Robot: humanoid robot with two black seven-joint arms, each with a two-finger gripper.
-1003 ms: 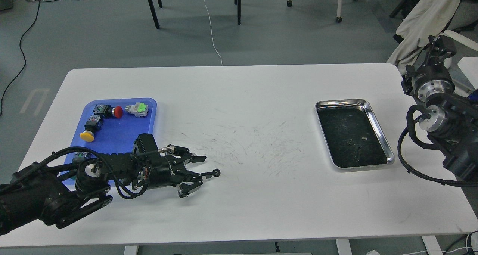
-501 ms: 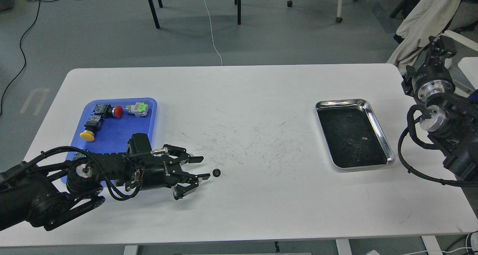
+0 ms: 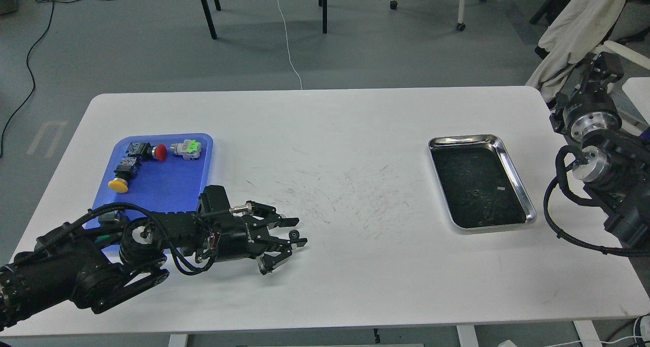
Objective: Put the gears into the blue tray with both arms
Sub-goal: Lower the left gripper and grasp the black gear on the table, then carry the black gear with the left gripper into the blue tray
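One small black gear (image 3: 293,234) lies on the white table in the head view, between the spread fingers of my left gripper (image 3: 300,230), which is open around it. The left arm reaches in low from the bottom left. Behind that arm sits the blue tray (image 3: 162,182), its near edge partly covered by the arm. A tiny light-coloured bit rests inside the steel tray (image 3: 516,177) on the right. My right arm stands off the table's right edge; its gripper (image 3: 604,65) is dark and seen end-on.
In the blue tray lie push-buttons with a red cap (image 3: 160,152), a green cap (image 3: 191,147) and a yellow cap (image 3: 118,185). Scuff marks cover the table's middle. Chair legs and cables are on the floor beyond the table.
My left gripper drew back to the left, leaving the gear on the table, then came forward to the right so its fingers now straddle the gear. The right arm barely shifted.
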